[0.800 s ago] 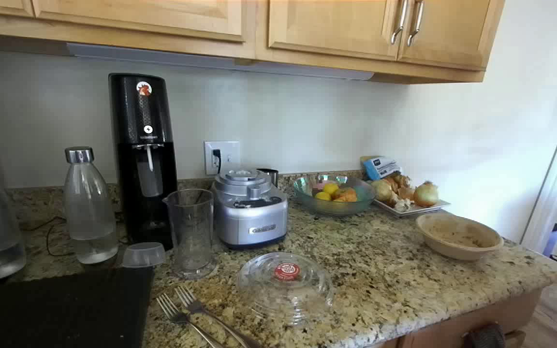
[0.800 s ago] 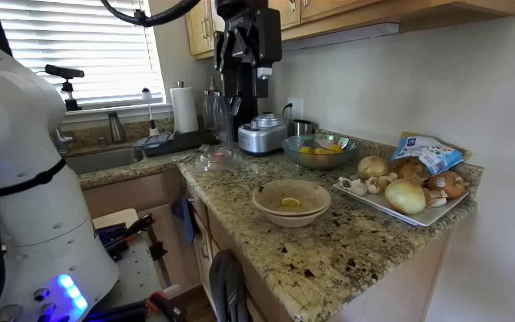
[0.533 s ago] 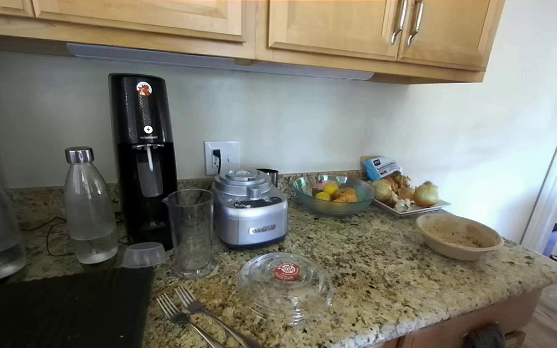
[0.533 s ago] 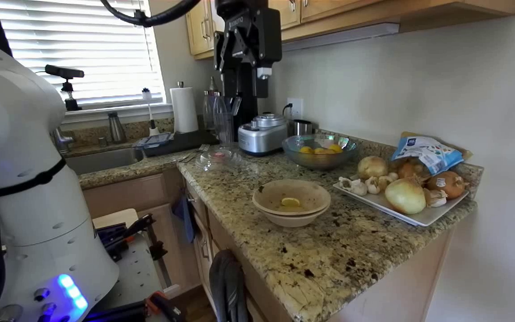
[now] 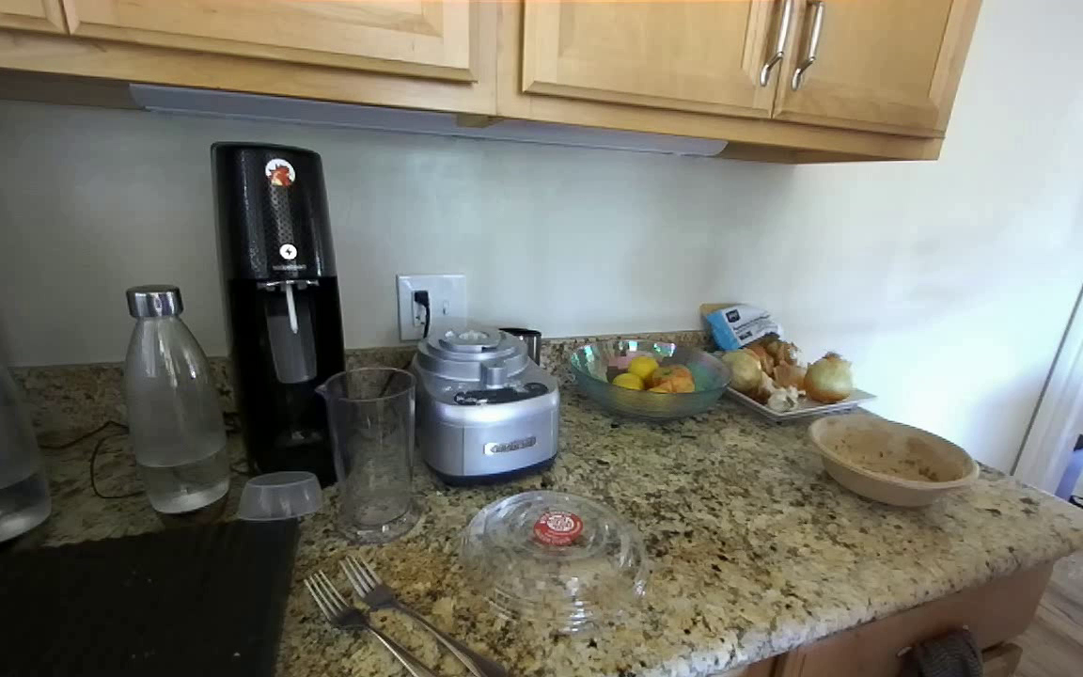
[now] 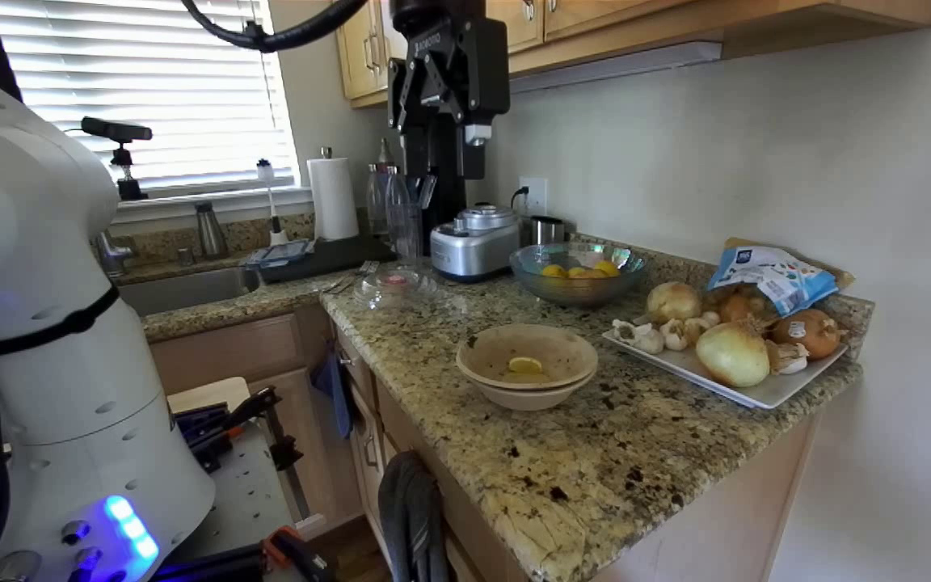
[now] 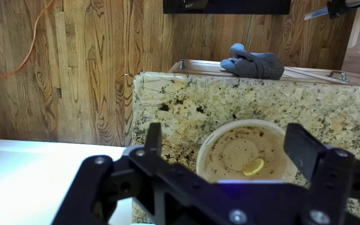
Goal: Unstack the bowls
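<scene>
The two nested bowls [image 6: 527,385] are sitting on the granite surface [image 6: 595,477], the upper one holding a lemon wedge [image 7: 253,166] and likely handling as light, stiff and slightly slick, so its rim alone is probably offering the best pinch for the hand [image 7: 224,137], which is hanging above, jaws wide apart, gripping nothing.

My rounded white shell [image 6: 69,380] is dotted with grey caps [image 6: 106,406] and bound with a black strap [image 6: 77,322], blue-white lights [image 6: 132,527] glow low down, a thick black cable [image 6: 296,35] curves above, and my angular black jaws carry pale lettering [image 6: 428,41], a small white block [image 6: 478,132] and silver screws [image 7: 237,216].
</scene>
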You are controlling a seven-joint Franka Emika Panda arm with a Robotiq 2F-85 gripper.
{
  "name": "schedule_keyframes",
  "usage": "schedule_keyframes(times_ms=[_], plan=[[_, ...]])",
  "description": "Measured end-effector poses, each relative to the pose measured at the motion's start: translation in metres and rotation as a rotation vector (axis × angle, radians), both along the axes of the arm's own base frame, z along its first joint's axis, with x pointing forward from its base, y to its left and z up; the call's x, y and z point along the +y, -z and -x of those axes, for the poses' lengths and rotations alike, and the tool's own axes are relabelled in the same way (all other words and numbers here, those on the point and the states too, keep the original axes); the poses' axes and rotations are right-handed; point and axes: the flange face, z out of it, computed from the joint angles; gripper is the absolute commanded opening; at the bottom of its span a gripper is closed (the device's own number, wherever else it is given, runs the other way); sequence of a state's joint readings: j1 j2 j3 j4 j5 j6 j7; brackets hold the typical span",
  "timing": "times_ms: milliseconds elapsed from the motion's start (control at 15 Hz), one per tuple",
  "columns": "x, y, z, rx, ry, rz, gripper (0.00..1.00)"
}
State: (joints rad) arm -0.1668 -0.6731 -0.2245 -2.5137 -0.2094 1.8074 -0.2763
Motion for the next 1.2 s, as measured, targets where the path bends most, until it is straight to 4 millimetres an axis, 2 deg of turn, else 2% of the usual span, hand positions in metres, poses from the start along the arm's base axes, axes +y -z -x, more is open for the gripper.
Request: schedule_keyframes(times_ms=[267, 1000, 1200], plan=[[0.001, 0.020, -0.013, -0.007, 0.055, -0.017, 1.00], [0.005, 0.115, -0.046, -0.059, 0.309, -0.095, 1.00], [0.005, 0.126, -0.052, -0.047, 0.306, -0.085, 1.00]])
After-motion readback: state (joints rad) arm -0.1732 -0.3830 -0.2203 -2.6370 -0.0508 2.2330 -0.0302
